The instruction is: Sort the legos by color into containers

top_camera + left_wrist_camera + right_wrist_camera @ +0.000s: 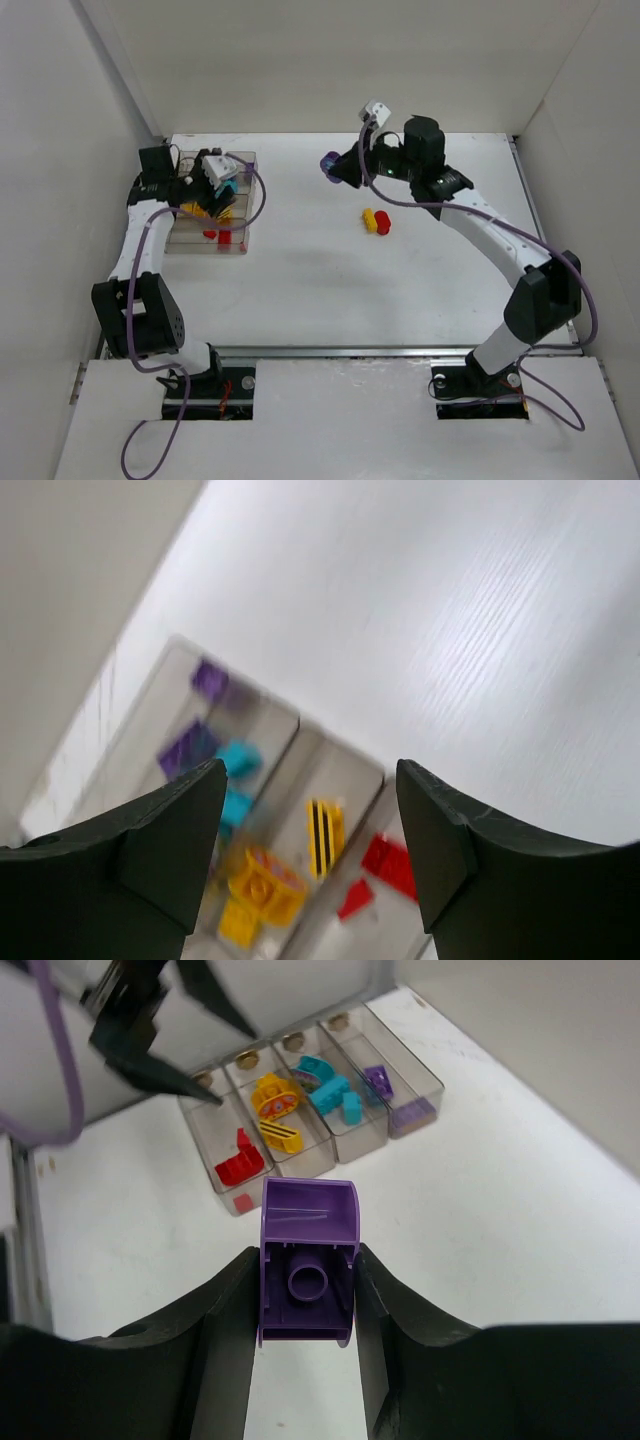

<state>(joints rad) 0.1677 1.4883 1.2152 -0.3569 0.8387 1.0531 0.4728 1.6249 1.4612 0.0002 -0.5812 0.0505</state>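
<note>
The containers are one clear tray (178, 238) with four narrow compartments at the far left. In the left wrist view the tray (262, 695) holds purple legos (190, 745), cyan ones (238, 760), yellow ones (265, 885) and red ones (390, 860), each colour in its own compartment. My left gripper (310, 850) hangs open above the tray (212, 198), nothing between its fingers. My right gripper (308, 1360) is shut on a purple brick (308, 1275), raised above the table's far middle (328, 162). A yellow brick (369, 217) and a red brick (383, 224) lie together on the table.
White walls close in the table at the left, back and right. From the right wrist view the tray (425, 1072) lies ahead, with the left arm's fingers (160, 1065) over its red end.
</note>
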